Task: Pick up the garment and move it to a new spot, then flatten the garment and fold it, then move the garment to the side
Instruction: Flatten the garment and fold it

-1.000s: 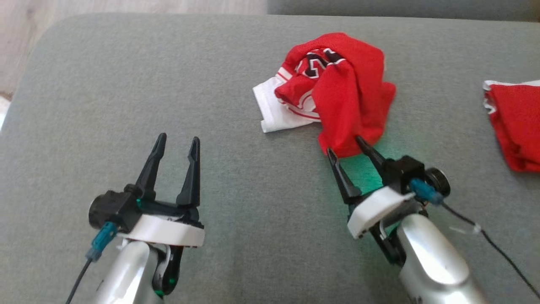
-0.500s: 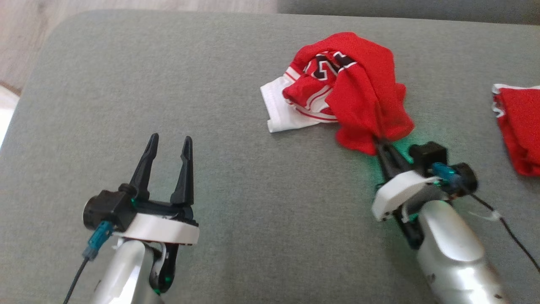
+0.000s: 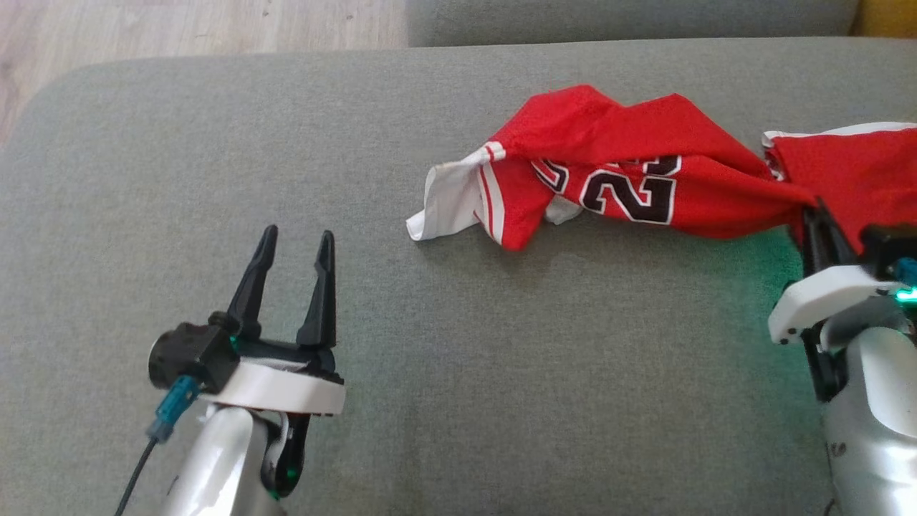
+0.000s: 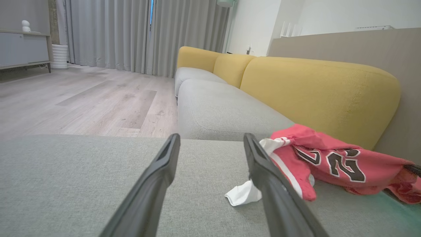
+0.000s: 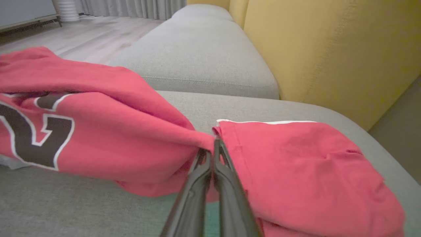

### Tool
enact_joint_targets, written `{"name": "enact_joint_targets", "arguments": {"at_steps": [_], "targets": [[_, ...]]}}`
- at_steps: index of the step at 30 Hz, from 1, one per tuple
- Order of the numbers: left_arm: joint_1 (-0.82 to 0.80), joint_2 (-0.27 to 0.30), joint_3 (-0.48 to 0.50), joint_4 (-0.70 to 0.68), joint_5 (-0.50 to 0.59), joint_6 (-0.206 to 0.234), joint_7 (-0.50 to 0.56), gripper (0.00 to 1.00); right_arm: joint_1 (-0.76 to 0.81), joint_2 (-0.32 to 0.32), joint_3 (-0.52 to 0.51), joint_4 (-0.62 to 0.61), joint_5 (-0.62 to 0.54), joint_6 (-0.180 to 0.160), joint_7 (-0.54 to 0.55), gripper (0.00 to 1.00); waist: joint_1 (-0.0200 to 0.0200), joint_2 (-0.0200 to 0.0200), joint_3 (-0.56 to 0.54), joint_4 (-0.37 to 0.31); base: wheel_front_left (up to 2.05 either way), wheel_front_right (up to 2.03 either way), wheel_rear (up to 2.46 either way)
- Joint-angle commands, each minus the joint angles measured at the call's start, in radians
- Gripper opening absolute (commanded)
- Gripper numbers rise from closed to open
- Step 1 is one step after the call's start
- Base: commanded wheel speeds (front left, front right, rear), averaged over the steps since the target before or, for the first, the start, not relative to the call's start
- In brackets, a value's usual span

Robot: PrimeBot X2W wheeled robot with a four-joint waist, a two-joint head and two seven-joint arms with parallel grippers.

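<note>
The garment (image 3: 623, 179), a red jersey, is pinched at one end by the right claw (image 3: 817, 211), whose fingers are pressed together on the cloth; from those tips its long axis is laid leftward across the grey sofa seat (image 3: 430, 373); its white-trimmed end is pointed away from that claw, ahead and right of the left claw (image 3: 297, 236), whose fingers are held apart and empty; a second red garment (image 3: 860, 161) is seen just right of the right claw's tips.

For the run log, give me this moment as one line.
stage: pick-up | garment: stretched on grey cushion | right gripper: jaws shut on garment | left gripper: jaws open, empty
</note>
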Motion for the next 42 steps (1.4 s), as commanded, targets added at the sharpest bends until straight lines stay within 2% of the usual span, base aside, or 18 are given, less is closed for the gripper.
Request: {"name": "enact_joint_targets", "arguments": {"at_steps": [1, 6, 9, 15, 20, 27, 34, 42], "targets": [[-0.017, 0.006, 0.039, -0.032, 0.012, -0.002, -0.008, 1.00, -0.013, 0.019, -0.002, -0.049, -0.014, 0.004, -0.010, 1.00, 0.0000, 0.0000, -0.002, -0.005, 0.00, 0.00, 0.00], [-0.016, 0.009, 0.051, -0.035, 0.018, -0.004, -0.008, 1.00, 0.005, 0.082, 0.034, -0.116, -0.004, 0.004, -0.056, 1.00, 0.0000, 0.0000, -0.003, -0.025, 0.00, 0.00, 0.00], [-0.017, 0.009, 0.057, -0.040, 0.020, -0.005, -0.008, 1.00, 0.046, 0.105, 0.081, -0.182, 0.048, 0.004, -0.085, 1.00, 0.0000, 0.0000, -0.005, -0.039, 0.00, 0.00, 0.00], [-0.012, 0.006, 0.060, -0.048, 0.014, -0.006, -0.008, 1.00, 0.194, 0.117, 0.235, -0.362, 0.205, 0.004, -0.103, 1.00, 0.0000, 0.0000, -0.002, -0.073, 0.00, 0.00, 0.00], [-0.019, 0.009, 0.045, -0.045, 0.008, -0.007, -0.008, 1.00, 0.273, 0.117, 0.254, -0.474, 0.280, 0.004, -0.103, 1.00, 0.0000, 0.0000, 0.011, -0.105, 0.00, 0.00, 0.00], [-0.058, 0.043, -0.016, -0.008, -0.004, -0.007, -0.008, 1.00, 0.267, 0.117, 0.260, -0.512, 0.282, 0.004, -0.103, 1.00, 0.0000, 0.0000, 0.032, -0.143, 0.00, 0.00, 0.00], [-0.182, 0.123, -0.179, 0.133, -0.047, -0.007, 0.066, 1.00, 0.259, 0.117, 0.260, -0.526, 0.295, 0.004, -0.103, 1.00, 0.0000, 0.0000, 0.073, -0.183, 0.00, 0.00, 0.00], [-0.322, 0.180, -0.242, 0.305, -0.088, -0.007, 0.106, 1.00, 0.241, 0.117, 0.271, -0.531, 0.308, 0.004, -0.103, 1.00, 0.0000, 0.0000, 0.112, -0.226, 0.00, 0.00, 0.00]]}}
